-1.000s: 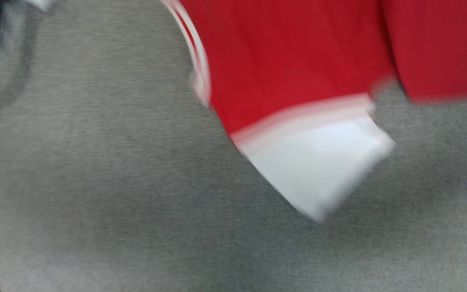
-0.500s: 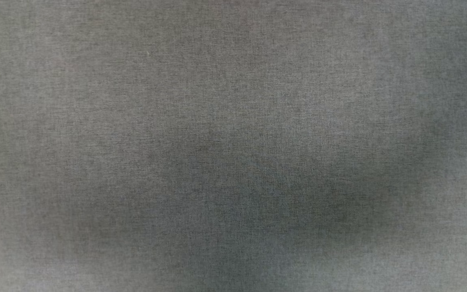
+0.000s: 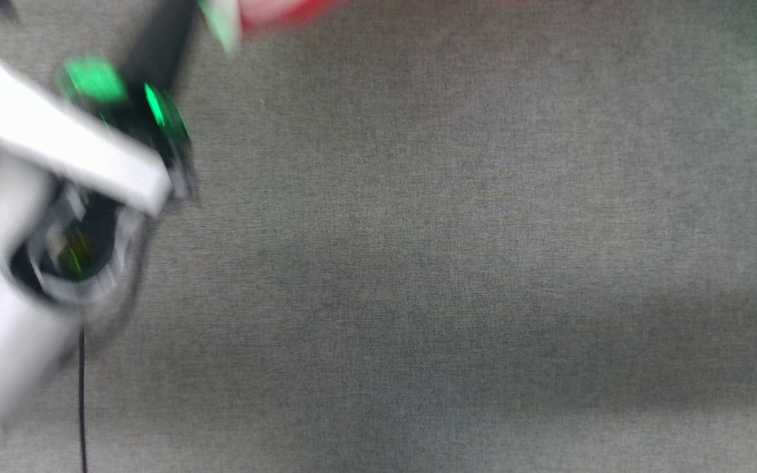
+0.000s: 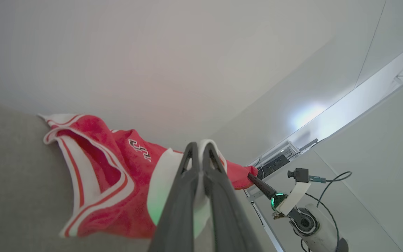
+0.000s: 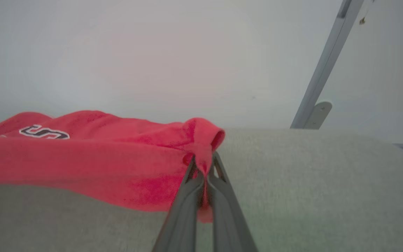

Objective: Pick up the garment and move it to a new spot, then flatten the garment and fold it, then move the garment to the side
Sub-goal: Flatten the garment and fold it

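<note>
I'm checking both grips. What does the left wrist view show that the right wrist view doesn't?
Left wrist view: the left pincer shut on the white sleeve end of the garment, and its striped trim. Right wrist view: a slanted grey post. Both: the right pincer shut on a red fold, the lettering, the grey surface.

Black, white-outlined lettering (image 5: 44, 132) on the red garment (image 5: 117, 164): one letter resembling "S" is legible; the remainder, creased by folds, cannot be read.
</note>
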You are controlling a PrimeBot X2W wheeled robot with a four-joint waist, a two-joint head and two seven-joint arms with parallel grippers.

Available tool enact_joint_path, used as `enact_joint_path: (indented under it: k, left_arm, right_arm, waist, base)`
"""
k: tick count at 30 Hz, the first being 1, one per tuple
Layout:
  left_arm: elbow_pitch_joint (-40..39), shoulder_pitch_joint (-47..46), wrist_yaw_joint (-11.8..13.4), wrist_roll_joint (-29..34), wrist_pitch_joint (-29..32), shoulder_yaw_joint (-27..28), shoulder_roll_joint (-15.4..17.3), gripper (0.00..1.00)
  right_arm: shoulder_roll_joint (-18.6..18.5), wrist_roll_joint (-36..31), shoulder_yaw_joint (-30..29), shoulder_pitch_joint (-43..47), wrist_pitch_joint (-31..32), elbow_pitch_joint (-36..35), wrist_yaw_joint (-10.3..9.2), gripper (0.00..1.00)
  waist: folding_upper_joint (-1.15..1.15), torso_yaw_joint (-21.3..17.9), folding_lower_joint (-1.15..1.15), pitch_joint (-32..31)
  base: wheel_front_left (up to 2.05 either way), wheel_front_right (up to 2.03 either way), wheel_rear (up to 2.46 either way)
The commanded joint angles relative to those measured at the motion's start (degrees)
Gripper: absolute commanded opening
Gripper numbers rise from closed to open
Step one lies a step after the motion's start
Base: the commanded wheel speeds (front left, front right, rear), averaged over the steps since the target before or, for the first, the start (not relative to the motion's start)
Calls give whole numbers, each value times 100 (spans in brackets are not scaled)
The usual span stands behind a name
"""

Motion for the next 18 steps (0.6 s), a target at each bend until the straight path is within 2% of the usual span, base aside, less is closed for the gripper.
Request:
enact_joint_path:
  k: [1,4,9,18]
  left_arm:
    - [-123,223,15,109,-41,10,53,0]
    - [-475,1063,15,412,-75,-78,96,0]
    - [-938,2158,15,819,-74,-46,149,0]
    - [-1638,3630,15,1249,-72,-102,452,0]
  right_arm:
    - [-73,99,-18,291,45,-169,-30,0]
    - [-240,386,-192,1312,187,-836,-30,0]
    - [-272,584,-647,2796,540,-1836,-30,0]
    - [80,510,-1558,4770,1263,-3273,-18,0]
  waist:
    - [0,24,-1,-83]
    - [0,50,-1,-224]
    - [0,72,-1,-461]
    - [0,143,-1,-694]
  base:
    - [0,0,0]
    - [0,0,0]
    - [0,0,0]
    - [0,0,0]
